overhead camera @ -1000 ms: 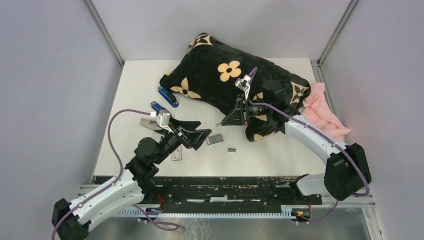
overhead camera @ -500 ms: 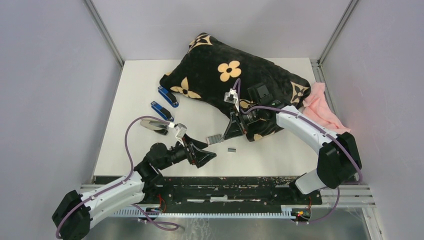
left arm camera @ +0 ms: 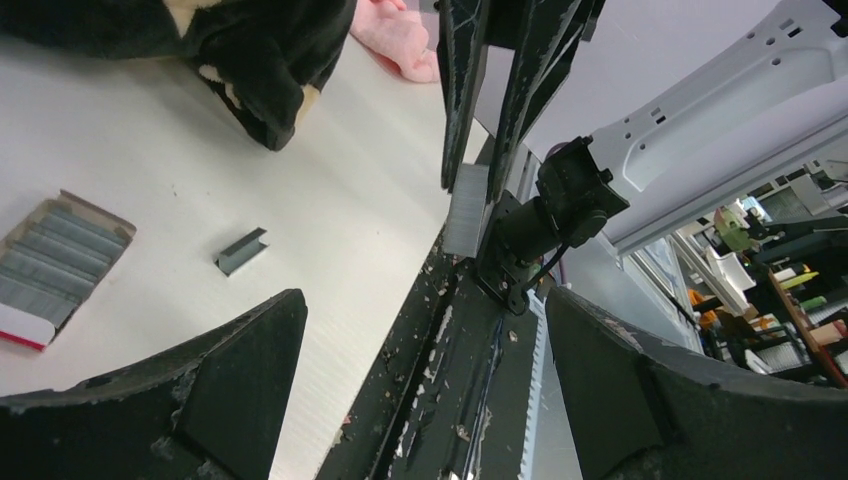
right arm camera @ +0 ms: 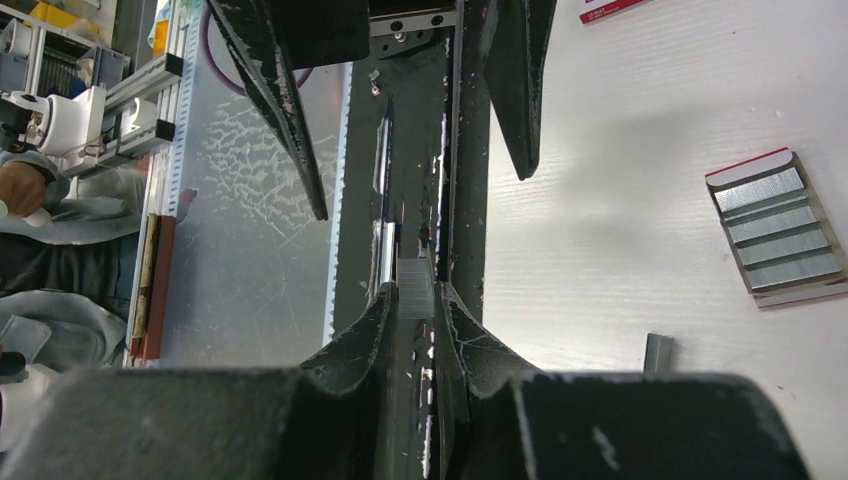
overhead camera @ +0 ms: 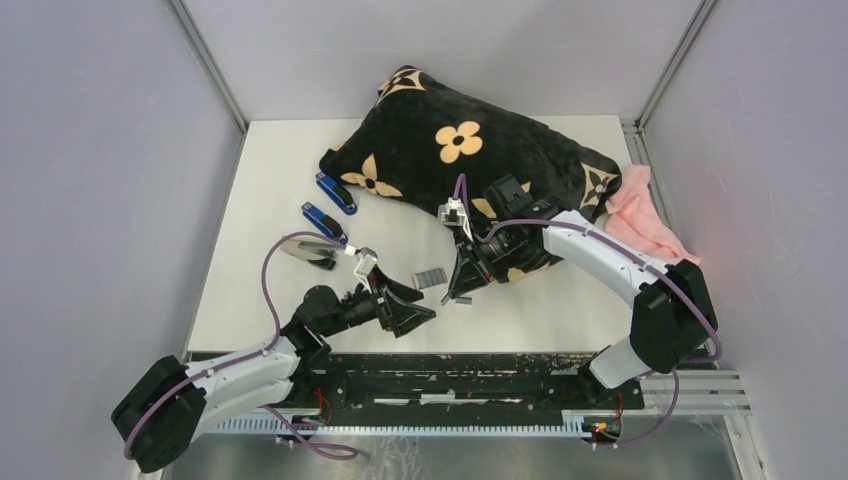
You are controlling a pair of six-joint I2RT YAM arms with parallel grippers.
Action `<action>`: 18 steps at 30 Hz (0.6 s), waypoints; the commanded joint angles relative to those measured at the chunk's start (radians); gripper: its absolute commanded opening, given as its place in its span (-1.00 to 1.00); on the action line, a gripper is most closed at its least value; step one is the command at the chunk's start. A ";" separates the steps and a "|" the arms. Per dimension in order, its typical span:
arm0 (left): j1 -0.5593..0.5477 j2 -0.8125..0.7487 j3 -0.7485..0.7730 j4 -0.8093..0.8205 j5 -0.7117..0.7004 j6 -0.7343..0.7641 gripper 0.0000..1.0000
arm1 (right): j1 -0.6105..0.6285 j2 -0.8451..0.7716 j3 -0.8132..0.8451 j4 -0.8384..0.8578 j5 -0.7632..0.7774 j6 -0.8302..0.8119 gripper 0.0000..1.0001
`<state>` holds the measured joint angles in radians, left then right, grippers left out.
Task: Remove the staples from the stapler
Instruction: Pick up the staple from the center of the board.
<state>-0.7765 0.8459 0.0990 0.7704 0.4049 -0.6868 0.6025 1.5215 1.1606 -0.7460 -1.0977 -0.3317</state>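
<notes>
Pinches staple strip [left arm camera: 464, 210] thinly in right tool [right arm camera: 415, 298] near bench [overhead camera: 270, 180] edge with left tool [left arm camera: 425, 310] spread wide, risks slip overboard.

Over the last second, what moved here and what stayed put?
The right gripper, shut on a staple strip, swung from the pillow toward the near edge, beside the loose strip. The left gripper, open, drew back toward its base. The staple tray and blue staplers stayed put.
</notes>
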 commanded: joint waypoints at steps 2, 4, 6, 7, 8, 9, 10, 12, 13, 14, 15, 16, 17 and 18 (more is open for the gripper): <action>0.023 0.056 -0.050 0.254 0.061 -0.091 0.92 | 0.011 0.010 0.053 -0.029 -0.010 -0.057 -0.62; 0.026 0.089 -0.054 0.297 0.072 -0.103 0.92 | 0.015 0.019 0.057 -0.038 -0.005 -0.064 -0.61; 0.030 0.123 -0.058 0.345 0.084 -0.110 0.91 | 0.020 0.027 0.064 -0.050 -0.001 -0.071 -0.61; 0.032 0.141 -0.061 0.368 0.090 -0.114 0.91 | 0.022 0.030 0.067 -0.055 0.000 -0.074 -0.61; 0.034 0.156 -0.064 0.391 0.096 -0.118 0.90 | 0.023 0.032 0.069 -0.058 0.000 -0.076 -0.61; 0.035 0.172 -0.066 0.413 0.105 -0.123 0.90 | 0.023 0.033 0.069 -0.060 0.001 -0.077 -0.61; 0.037 0.184 -0.068 0.432 0.109 -0.128 0.90 | 0.023 0.035 0.069 -0.062 0.001 -0.079 -0.61; 0.039 0.200 -0.070 0.452 0.115 -0.133 0.89 | 0.024 0.034 0.069 -0.063 0.001 -0.079 -0.61; 0.039 0.204 -0.071 0.458 0.116 -0.134 0.89 | 0.025 0.035 0.070 -0.062 0.001 -0.079 -0.61; 0.039 0.206 -0.072 0.460 0.117 -0.132 0.89 | 0.025 0.036 0.070 -0.063 0.001 -0.081 -0.61; 0.038 0.204 -0.074 0.460 0.116 -0.131 0.89 | 0.025 0.036 0.070 -0.065 0.002 -0.081 -0.61; 0.039 0.199 -0.074 0.459 0.115 -0.129 0.89 | 0.025 0.036 0.070 -0.065 0.001 -0.082 -0.61; 0.039 0.194 -0.077 0.457 0.113 -0.126 0.89 | 0.025 0.036 0.071 -0.067 0.002 -0.083 -0.61; 0.038 0.190 -0.077 0.453 0.110 -0.123 0.90 | 0.026 0.037 0.071 -0.069 0.001 -0.085 -0.61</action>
<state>-0.7414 1.0481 0.0277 1.1358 0.4995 -0.7914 0.6220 1.5555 1.1889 -0.8104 -1.0897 -0.3908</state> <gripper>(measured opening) 0.949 0.199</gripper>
